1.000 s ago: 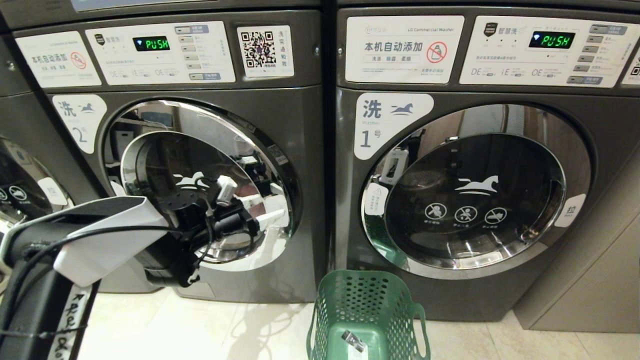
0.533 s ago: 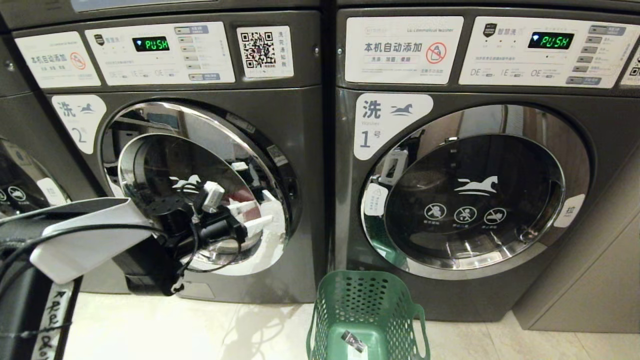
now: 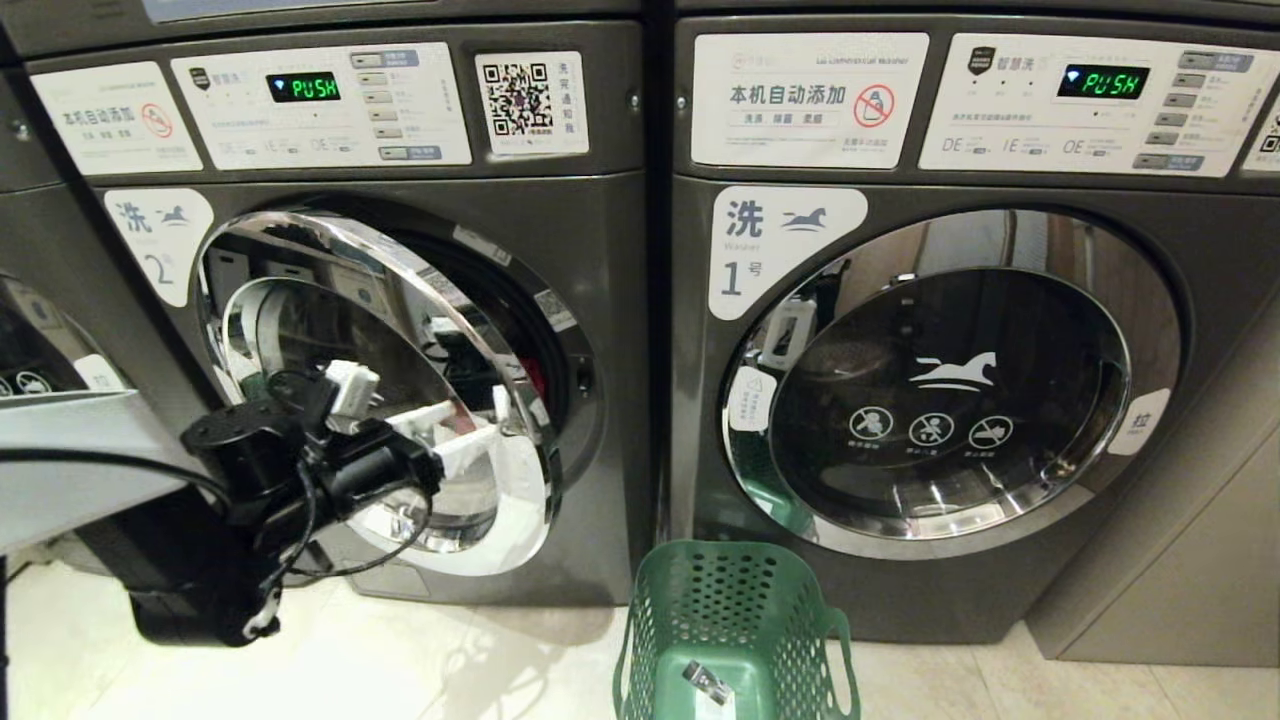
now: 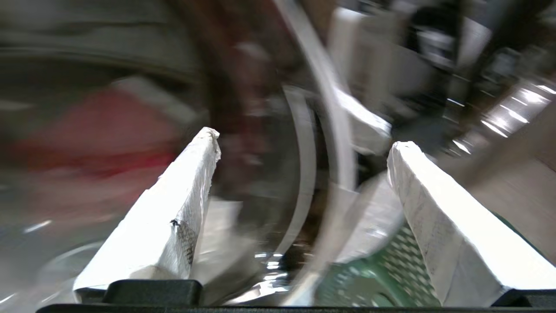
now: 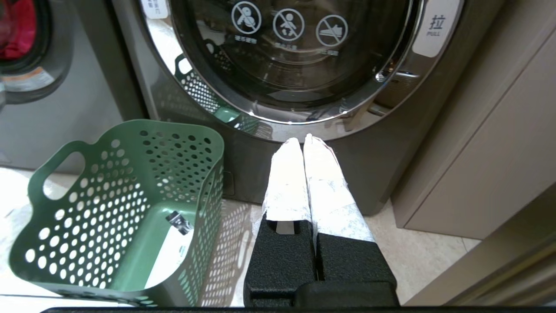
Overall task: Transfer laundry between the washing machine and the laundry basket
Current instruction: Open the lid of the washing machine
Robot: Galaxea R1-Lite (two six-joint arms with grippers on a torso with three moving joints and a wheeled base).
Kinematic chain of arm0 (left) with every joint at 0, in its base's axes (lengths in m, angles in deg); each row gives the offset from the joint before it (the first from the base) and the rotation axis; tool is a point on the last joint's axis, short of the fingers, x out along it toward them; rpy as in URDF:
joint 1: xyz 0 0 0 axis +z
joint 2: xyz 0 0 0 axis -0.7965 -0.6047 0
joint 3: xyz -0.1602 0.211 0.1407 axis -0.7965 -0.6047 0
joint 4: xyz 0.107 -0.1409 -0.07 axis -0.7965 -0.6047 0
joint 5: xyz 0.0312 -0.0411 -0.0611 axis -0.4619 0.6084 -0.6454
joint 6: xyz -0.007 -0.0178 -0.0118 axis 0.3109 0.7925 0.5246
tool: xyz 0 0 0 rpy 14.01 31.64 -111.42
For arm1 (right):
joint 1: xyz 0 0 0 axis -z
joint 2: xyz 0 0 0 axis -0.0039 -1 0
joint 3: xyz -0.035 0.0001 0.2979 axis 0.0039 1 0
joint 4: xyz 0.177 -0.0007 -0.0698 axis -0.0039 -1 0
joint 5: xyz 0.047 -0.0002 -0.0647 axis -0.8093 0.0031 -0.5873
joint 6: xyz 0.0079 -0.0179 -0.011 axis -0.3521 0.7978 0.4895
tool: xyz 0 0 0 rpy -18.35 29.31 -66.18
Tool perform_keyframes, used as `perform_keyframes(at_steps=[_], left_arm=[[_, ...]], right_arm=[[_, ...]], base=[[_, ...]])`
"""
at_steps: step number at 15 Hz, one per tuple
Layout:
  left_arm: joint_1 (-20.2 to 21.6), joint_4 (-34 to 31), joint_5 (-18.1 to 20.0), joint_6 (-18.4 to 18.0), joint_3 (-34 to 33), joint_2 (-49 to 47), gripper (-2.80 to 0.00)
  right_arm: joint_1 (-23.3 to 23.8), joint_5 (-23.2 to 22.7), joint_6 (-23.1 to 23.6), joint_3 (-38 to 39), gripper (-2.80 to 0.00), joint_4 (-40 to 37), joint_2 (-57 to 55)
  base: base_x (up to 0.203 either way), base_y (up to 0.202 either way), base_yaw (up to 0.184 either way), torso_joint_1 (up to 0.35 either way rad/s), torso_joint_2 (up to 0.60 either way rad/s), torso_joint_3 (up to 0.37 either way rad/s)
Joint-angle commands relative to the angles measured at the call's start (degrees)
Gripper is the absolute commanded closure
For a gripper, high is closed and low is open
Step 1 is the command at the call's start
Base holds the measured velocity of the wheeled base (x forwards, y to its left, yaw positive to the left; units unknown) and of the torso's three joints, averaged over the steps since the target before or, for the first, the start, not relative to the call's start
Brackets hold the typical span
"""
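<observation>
The washing machine [image 3: 610, 300] labelled "2" stands at the left with its chrome-rimmed door [image 3: 400, 290] swung partly open. Red laundry [image 3: 536, 378] peeks through the gap, and the same red laundry [image 4: 87, 139] is a blur in the left wrist view. My left gripper [image 3: 475, 425] is open at the door's free edge, and the chrome rim [image 4: 334, 130] runs between its white fingers [image 4: 182, 204]. The green laundry basket [image 3: 735, 600] stands on the floor between the two machines and holds only a small black-and-silver item. My right gripper [image 5: 304, 140] is shut and empty, low beside the laundry basket [image 5: 117, 204].
Machine "1" [image 3: 950, 390] on the right has its door shut. Another dark machine [image 3: 40, 330] stands at the far left. A beige cabinet [image 3: 1200, 520] flanks machine "1". Pale tile floor [image 3: 450, 660] lies in front.
My left arm has drawn back to the left and down, and the door of machine "2" has swung further open with it. A strip of red laundry now shows in the gap.
</observation>
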Motion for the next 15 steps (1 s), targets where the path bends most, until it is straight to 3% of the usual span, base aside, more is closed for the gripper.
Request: perform_keyframes(at_steps=[1,3,9,11,13,15], left_arm=[[2.07,0.5,-5.35,0.49,-3.14,5.26,-2.8],[4.36,0.51,-10.65,1.97,-5.93,8.28,-2.8],[11.0,-0.81,-15.82,3.8,-8.78,20.53,-2.8],[18.6,-3.47,-17.67,4.61,-9.16,28.07,-2.8],[31.56,-7.14,-18.24,6.49,-8.37,36.6,-2.8],[43.9,-10.72,-18.1,11.2,-4.57,45.81,-2.8]], right_arm=[[0.02,-0.03,0.03,0.02,0.0,0.01,-0.05],[0.03,-0.03,0.03,-0.04,0.0,0.01,-0.05],[0.07,-0.03,0.03,0.0,0.0,0.01,-0.05],[0.0,-0.03,0.03,-0.04,0.0,0.01,-0.05],[0.09,-0.03,0.03,-0.04,0.0,0.01,-0.05],[0.0,-0.03,0.03,-0.04,0.0,0.01,-0.05]], base=[[0.0,0.0,0.0,0.0,0.0,0.0],[0.0,0.0,0.0,0.0,0.0,0.0],[0.0,0.0,0.0,0.0,0.0,0.0],[0.0,0.0,0.0,0.0,0.0,0.0],[0.0,0.0,0.0,0.0,0.0,0.0],[0.0,0.0,0.0,0.0,0.0,0.0]])
